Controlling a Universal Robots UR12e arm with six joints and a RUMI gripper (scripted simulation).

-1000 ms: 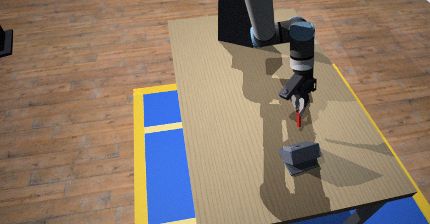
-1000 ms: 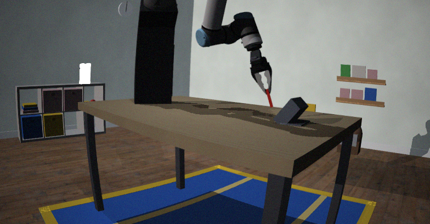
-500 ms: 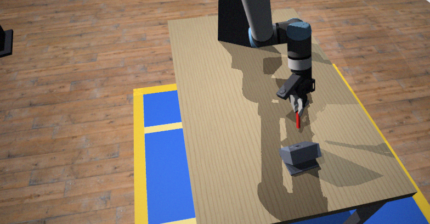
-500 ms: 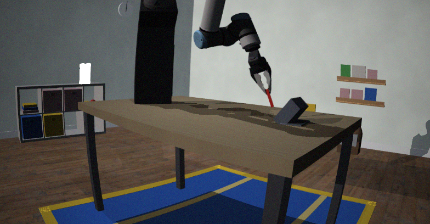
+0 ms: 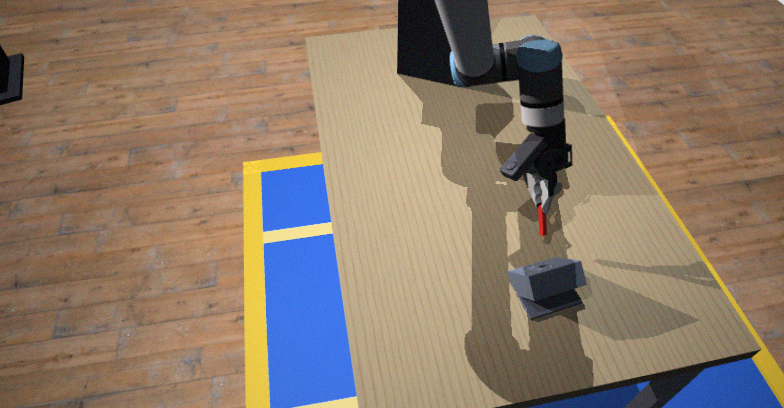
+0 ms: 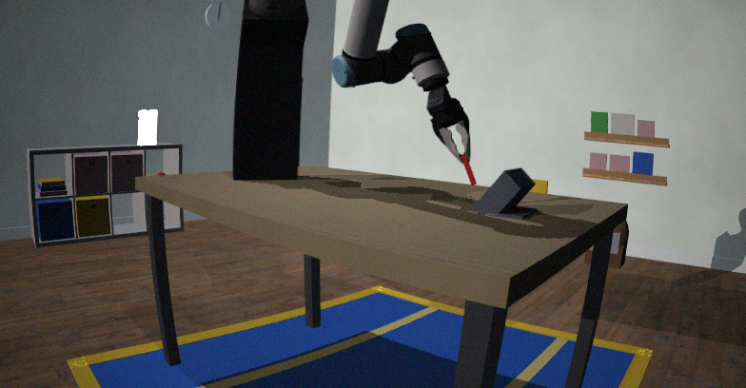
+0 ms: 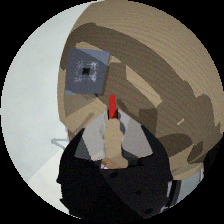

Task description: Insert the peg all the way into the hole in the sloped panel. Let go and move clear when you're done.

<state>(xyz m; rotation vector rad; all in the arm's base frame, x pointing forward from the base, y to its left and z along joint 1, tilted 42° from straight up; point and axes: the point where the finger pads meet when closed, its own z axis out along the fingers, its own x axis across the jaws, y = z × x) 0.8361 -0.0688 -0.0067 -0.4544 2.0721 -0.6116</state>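
Note:
My gripper [image 5: 540,203] is shut on a red peg [image 5: 542,222] and holds it tilted in the air above the table. The peg's free end points down toward the grey sloped panel [image 5: 547,280], which stands on a flat base near the table's front right. The panel's hole [image 5: 544,266] shows as a small dark spot on its sloped face. In the side view the gripper [image 6: 461,154] holds the peg [image 6: 469,170] up and left of the panel [image 6: 504,193], apart from it. In the wrist view the peg [image 7: 112,106] lies below and right of the panel [image 7: 88,73] and its hole [image 7: 86,71].
The black arm pedestal [image 5: 422,37] stands at the table's far end. The table's right edge [image 5: 686,235] is close to the panel. A blue and yellow mat [image 5: 296,273] lies on the floor beneath.

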